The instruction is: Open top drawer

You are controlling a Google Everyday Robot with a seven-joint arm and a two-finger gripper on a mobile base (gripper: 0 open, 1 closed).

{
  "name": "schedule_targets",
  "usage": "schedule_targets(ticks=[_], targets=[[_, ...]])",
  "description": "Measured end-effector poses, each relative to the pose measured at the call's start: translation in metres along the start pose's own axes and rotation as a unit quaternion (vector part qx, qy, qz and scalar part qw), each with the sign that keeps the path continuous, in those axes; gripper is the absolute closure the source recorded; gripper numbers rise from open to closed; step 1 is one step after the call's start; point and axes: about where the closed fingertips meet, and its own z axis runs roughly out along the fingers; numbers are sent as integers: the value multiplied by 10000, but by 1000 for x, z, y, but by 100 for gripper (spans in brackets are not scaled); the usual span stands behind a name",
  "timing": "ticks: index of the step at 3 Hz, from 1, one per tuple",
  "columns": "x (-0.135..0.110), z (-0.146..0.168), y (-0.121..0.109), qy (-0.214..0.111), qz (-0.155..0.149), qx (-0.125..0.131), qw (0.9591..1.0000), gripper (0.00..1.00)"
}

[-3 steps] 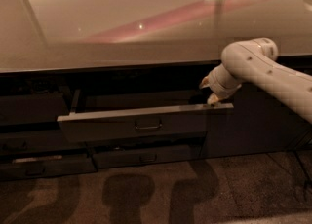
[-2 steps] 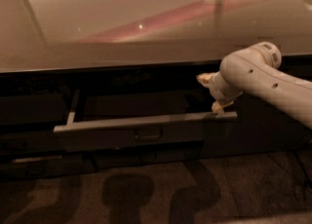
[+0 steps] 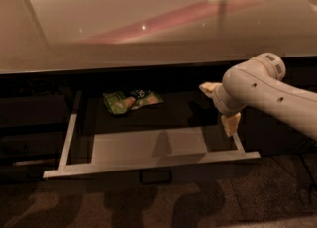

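Nearest to us at 6 o'clock we have the floor (image 3: 247, 202), a dull brown, speckled, carpet-like surface with soft shadows on it. Just above it sits the small rectangular loop handle (image 3: 155, 176), dark, at the centre of the top drawer (image 3: 148, 147). The drawer is pulled well out from under the counter. Its front shows as a thin pale straight strip across the frame, with slim pale side rails running back at 9 and 3 o'clock. The drawer floor is flat and matte: pale grey in the near half, in deep shadow further back. At 3 o'clock from that pale patch we see the gripper (image 3: 215, 110) over the right rail. Its two cream, wedge-shaped fingers (image 3: 230, 123) are spread wide and grasp nothing. One finger points to 9 o'clock and the other to 6 o'clock, and we cannot tell if the lower one touches the rail. The arm (image 3: 267, 90) behind it is smooth, rounded, off-white plastic, coming in from 3 o'clock. Deeper in, at 11 o'clock from the pale patch, a crinkled green snack packet (image 3: 131, 100) lies flat. Farthest, at 12 o'clock, is the countertop (image 3: 148, 24), glossy beige with pinkish streaks and light spots. Compared with 0.7 s ago, the drawer has come much further out and the packet is now exposed. The gripper was then at the right end of the front edge and is now behind that edge.
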Motion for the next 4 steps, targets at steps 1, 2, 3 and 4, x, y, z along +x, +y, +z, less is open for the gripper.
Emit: schedule_targets(ticks=[1, 2, 3, 4], targets=[[0, -5, 1, 15, 0, -13, 10000, 0], [0, -5, 1, 15, -1, -13, 10000, 0], [-21, -7, -32, -20, -226, 14, 9997, 0], [-72, -10, -65, 68, -869, 96, 9961, 0]])
